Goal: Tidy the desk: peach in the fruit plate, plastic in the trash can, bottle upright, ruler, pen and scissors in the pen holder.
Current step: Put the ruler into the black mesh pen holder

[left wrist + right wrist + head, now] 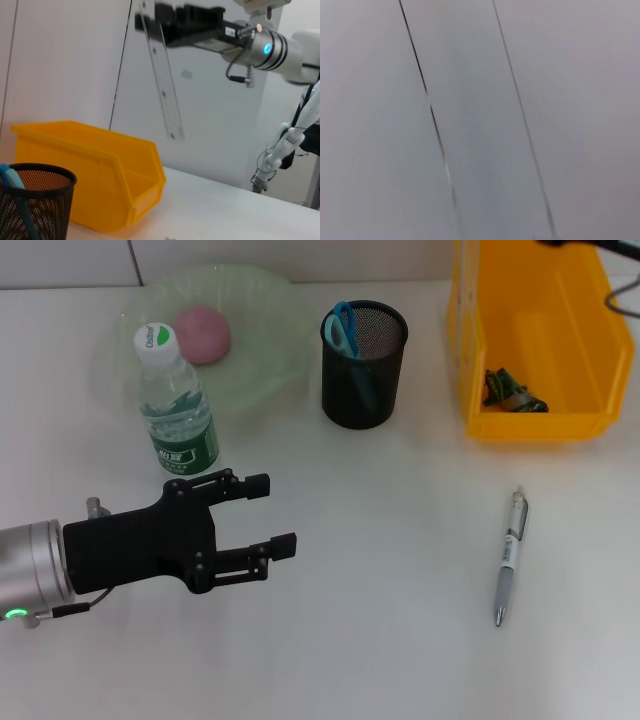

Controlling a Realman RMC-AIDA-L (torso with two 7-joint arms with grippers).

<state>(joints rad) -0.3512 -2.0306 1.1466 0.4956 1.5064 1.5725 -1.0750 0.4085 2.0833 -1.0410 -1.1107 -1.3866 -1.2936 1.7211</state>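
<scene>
My left gripper hovers open and empty over the near left of the desk, just in front of the upright bottle. The pink peach lies in the green fruit plate. Blue-handled scissors stand in the black mesh pen holder. A crumpled piece of plastic lies in the yellow trash can. The pen lies on the desk at the right. In the left wrist view my right gripper is high above the trash can, shut on a clear ruler that hangs down tilted.
The white desk stretches between the pen holder and the pen. A wall stands close behind the plate and trash can. Only a dark bit of the right arm shows at the head view's top edge.
</scene>
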